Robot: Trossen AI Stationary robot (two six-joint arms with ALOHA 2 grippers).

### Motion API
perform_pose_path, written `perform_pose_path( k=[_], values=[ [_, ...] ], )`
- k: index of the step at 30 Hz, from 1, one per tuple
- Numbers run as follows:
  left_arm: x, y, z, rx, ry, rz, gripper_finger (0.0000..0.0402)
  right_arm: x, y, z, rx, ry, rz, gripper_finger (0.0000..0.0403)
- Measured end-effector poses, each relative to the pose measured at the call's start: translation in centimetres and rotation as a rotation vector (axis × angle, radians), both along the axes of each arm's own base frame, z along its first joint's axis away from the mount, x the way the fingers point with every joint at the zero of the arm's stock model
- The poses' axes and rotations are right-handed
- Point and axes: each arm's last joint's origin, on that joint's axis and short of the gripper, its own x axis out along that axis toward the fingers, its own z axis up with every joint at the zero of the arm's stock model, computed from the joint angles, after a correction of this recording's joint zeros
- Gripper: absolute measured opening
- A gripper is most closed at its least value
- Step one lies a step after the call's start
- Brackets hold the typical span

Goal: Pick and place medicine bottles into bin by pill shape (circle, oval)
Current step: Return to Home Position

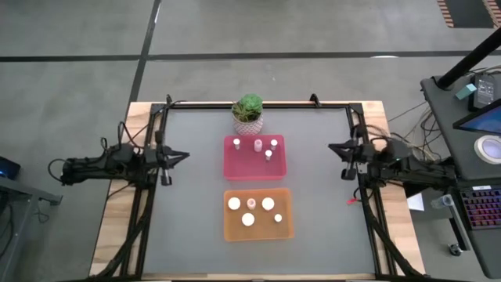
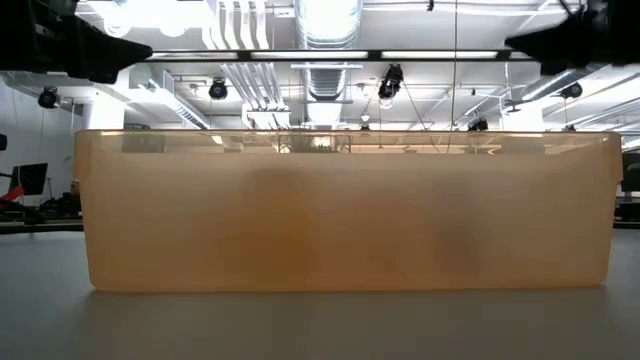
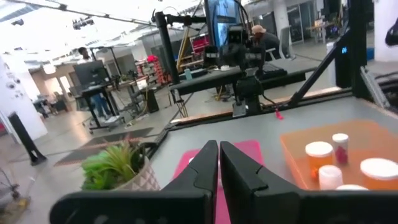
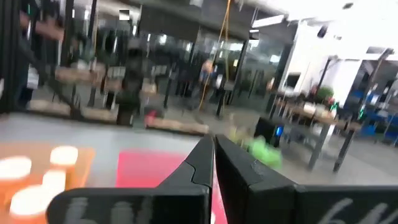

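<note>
High view: your left gripper (image 1: 182, 155) sits at the centre left of the frame, over the table's (image 1: 196, 235) edge, fingers pressed together on nothing. The right gripper (image 1: 333, 146) mirrors it at centre right, likewise clamped on nothing; both wrist views show the two fingers meeting with nothing between them. Both arms lie well apart from the bins.

You appear to be near home already, so finish it gently. Hold the fingers together, draw each arm back along its own side, and do not swing over the middle of the table, where a low wrist could catch a bin wall or the potted plant (image 1: 249, 108) at top centre.

The medicine bottles (image 1: 268, 204) are all binned. Four stand in the pink bin (image 1: 231, 171) at centre frame, and five in the orange bin (image 1: 286, 231) just below it. None lies loose on the table. Each shows its round cap to the overhead camera, so they stand upright, long axis vertical, caps up; the left wrist view confirms this for those in the orange bin.
</note>
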Motion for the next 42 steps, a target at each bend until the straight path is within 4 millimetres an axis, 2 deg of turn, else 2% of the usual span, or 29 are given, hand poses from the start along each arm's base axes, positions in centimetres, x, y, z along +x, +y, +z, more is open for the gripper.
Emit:
perform_pose_path(
  k=[2, 11, 22, 30, 36, 42],
  values=[
    [0.2, 0.0, -0.4, -0.023, -0.006, 0.000, 0.0000, 0.3, 0.0, -1.0, 0.007, 0.034, 0.001, 0.0008],
    [0.4, 0.0, -0.9, -0.114, -0.020, -0.003, 0.0000, 0.9, -0.1, -2.7, 0.024, 0.059, 0.021, 0.0009],
    [1.7, 0.0, -4.6, -0.192, -0.059, -0.008, 0.0000, 1.8, -0.1, -6.0, 0.098, 0.111, 0.061, 0.0009],
    [1.8, 0.0, -5.0, -0.195, -0.040, -0.006, 0.0000, 1.9, -0.1, -6.1, 0.119, 0.116, 0.063, 0.0009],
    [1.8, 0.0, -5.0, -0.190, -0.033, -0.005, 0.0000, 2.0, -0.1, -6.2, 0.230, 0.110, 0.063, 0.0009],
    [1.9, 0.0, -5.2, -0.191, -0.020, -0.004, 0.0000, 2.0, -0.1, -6.2, 0.238, 0.117, 0.063, 0.0009]
  ],
)
